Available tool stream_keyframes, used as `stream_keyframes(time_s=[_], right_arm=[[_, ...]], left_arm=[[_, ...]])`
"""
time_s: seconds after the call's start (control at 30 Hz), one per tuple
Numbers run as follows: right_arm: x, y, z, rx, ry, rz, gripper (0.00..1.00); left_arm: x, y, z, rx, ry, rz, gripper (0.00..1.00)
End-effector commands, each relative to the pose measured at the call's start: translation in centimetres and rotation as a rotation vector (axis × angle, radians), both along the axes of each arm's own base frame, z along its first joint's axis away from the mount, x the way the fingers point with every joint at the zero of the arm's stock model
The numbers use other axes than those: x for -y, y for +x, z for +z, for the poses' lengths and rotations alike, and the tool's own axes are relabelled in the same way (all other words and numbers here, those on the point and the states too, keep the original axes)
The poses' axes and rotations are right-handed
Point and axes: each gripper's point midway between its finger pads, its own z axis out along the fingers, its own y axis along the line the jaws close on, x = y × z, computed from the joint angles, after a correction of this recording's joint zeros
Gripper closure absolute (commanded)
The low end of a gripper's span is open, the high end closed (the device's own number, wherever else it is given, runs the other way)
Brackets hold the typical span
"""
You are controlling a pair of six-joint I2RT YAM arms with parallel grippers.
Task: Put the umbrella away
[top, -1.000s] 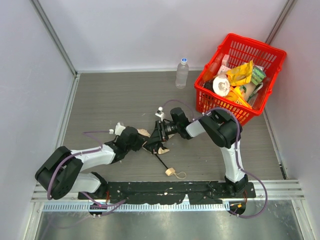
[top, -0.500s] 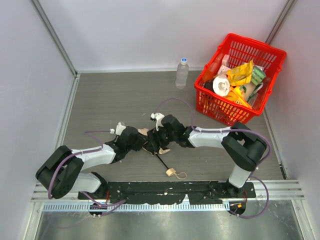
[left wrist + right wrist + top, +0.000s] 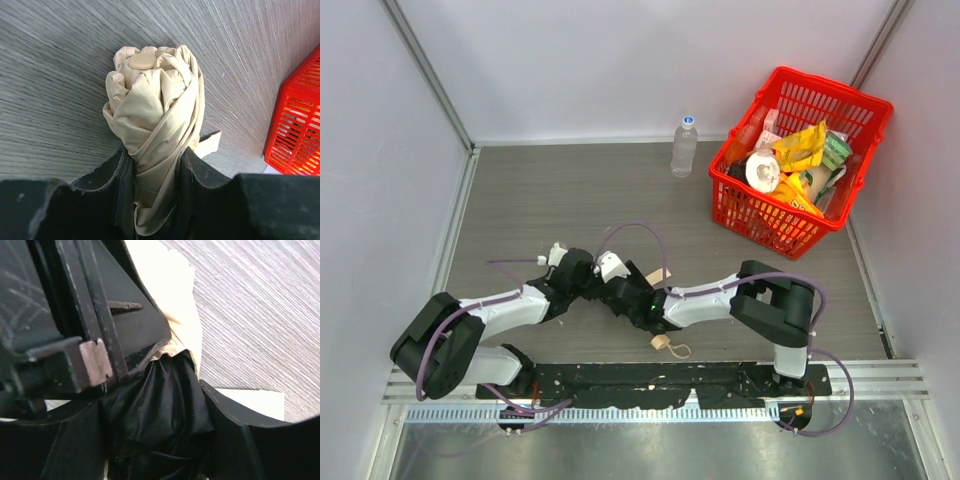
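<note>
The umbrella's cream fabric [image 3: 150, 100] is bunched into a tight bundle, and my left gripper [image 3: 152, 157] is shut on its lower part. In the top view the two grippers meet at the table's middle front and hide most of the fabric. My left gripper [image 3: 586, 284] comes in from the left and my right gripper [image 3: 611, 288] from the right. A cream strap end [image 3: 658, 277] and the small beige handle [image 3: 662, 343] with its loop still show. My right gripper [image 3: 155, 390] is closing on the umbrella's black inner fabric [image 3: 160, 410], right against the left gripper's black finger [image 3: 105, 315].
A red basket [image 3: 760, 215] full of packets and a roll stands at the back right; it also shows in the left wrist view [image 3: 295, 130]. A water bottle [image 3: 684, 147] stands upright left of it. Grey walls enclose the table on three sides.
My right gripper has turned far round almost on the spot, still up against the left gripper. The umbrella fabric is now mostly covered. The left arm has barely moved.
</note>
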Motion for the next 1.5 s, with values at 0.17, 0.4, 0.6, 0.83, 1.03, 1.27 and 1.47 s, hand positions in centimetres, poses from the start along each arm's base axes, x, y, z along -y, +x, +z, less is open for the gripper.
stream_keyframes(time_s=[0.17, 0.4, 0.6, 0.83, 1.03, 1.27, 1.47], right_arm=[[1.3, -1.0, -1.7, 0.050, -0.030, -0.028, 0.99], [2.0, -4.5, -5.5, -0.315, 0.237, 0.169, 0.99], [2.3, -5.7, -5.3, -0.582, 0.470, 0.252, 0.99], [2.2, -5.5, -4.4, -0.789, 0.636, 0.290, 0.99], [1.7, -5.3, -4.2, -0.909, 0.732, 0.306, 0.99], [1.1, -4.8, -1.9, -0.947, 0.883, 0.362, 0.99], [0.6, -4.6, -0.8, -0.940, 0.903, 0.389, 0.99]], left_arm=[[-5.0, -7.4, -6.8, -0.314, 0.278, -0.042, 1.00], [-4.2, -6.3, -5.4, -0.232, 0.228, -0.049, 0.86], [-4.8, -5.2, -3.3, -0.108, 0.222, -0.038, 0.32], [-5.0, -6.0, -3.2, -0.124, 0.210, -0.050, 0.01], [-5.4, -6.7, -4.5, -0.213, 0.230, -0.001, 0.00], [-5.1, -6.5, -6.2, -0.271, 0.255, 0.016, 0.01], [-5.8, -6.9, -7.9, -0.289, 0.295, 0.007, 0.21]])
